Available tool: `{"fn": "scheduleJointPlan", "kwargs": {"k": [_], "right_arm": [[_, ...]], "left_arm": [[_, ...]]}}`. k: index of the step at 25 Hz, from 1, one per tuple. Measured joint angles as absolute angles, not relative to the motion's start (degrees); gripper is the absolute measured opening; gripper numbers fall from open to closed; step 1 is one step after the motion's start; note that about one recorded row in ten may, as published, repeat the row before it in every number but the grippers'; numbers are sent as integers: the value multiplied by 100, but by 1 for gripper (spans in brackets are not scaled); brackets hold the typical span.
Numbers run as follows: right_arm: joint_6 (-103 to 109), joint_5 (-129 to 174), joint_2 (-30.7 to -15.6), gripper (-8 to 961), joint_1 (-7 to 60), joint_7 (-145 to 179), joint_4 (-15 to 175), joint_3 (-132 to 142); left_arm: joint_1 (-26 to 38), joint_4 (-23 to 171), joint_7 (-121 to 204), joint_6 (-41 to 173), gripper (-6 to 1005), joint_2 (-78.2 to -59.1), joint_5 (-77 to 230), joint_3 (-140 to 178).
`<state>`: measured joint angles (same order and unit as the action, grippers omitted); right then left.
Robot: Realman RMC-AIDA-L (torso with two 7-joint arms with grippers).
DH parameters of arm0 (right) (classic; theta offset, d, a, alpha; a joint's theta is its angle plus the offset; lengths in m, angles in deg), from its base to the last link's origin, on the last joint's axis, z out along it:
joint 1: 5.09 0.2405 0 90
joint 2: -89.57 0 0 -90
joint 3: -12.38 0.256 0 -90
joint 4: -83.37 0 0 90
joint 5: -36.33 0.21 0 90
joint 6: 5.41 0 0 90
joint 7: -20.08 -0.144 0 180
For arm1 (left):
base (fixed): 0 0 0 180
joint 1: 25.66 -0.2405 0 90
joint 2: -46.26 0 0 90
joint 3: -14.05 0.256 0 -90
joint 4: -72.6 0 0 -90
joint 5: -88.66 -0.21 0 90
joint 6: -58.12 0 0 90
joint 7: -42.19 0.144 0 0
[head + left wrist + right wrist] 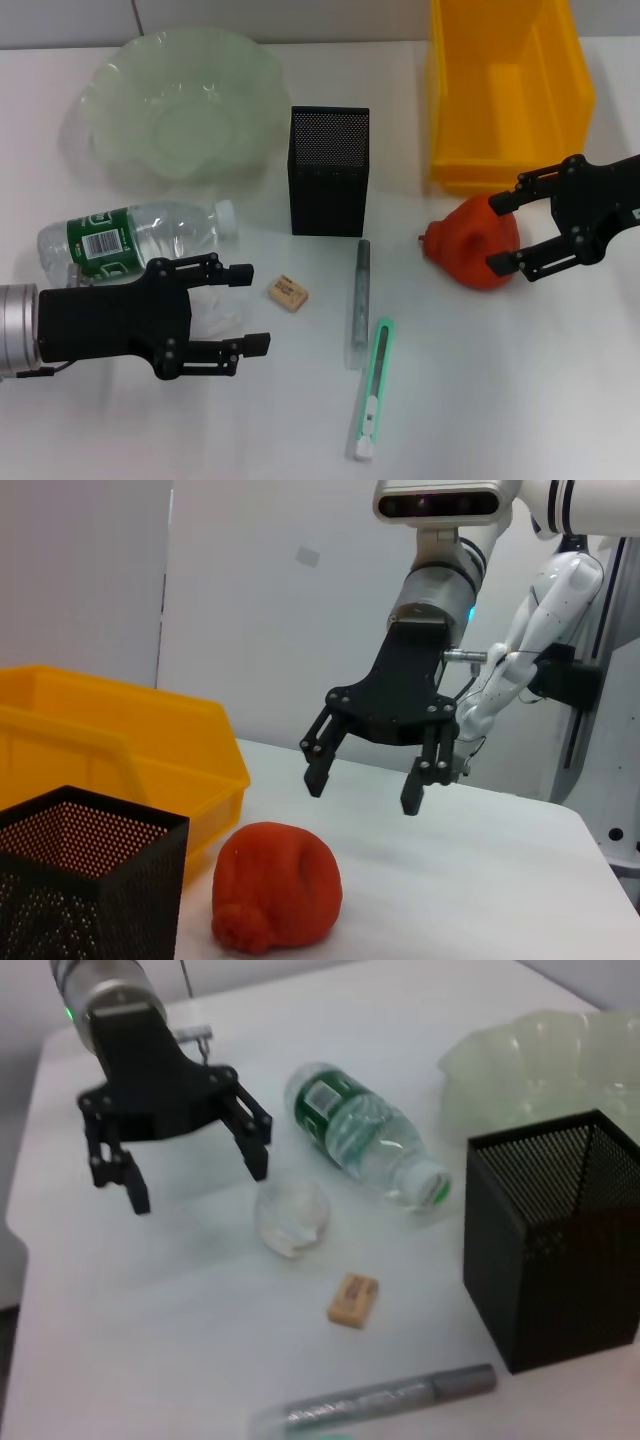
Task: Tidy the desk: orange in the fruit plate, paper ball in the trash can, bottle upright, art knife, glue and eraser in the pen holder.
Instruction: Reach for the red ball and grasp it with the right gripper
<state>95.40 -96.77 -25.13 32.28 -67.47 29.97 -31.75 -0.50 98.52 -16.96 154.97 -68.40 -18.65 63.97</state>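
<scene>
head view: wrinkled, pointed orange (472,243) sits below the spread right pincer (512,232); left pincer (252,308) apart.

white table (520,400) | bottle (130,240) | eraser (288,293) | pen holder (329,171) | art knife (372,390) | orange (472,241)

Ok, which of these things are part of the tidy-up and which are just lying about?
Job: orange, paper ball, bottle, art knife, glue, eraser, fruit plate, pen holder, yellow trash can.
Lying about: nothing visible.
</scene>
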Motion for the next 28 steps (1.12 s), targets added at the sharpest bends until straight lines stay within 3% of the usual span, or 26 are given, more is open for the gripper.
{"fn": "scheduleJointPlan", "kwargs": {"k": [28], "right_arm": [[8055,-10651,-2852,749,3350,-6711,2924,-3794]], "left_arm": [[-9,9915,-1801,15542,729,-6858,-1852,6352]]}}
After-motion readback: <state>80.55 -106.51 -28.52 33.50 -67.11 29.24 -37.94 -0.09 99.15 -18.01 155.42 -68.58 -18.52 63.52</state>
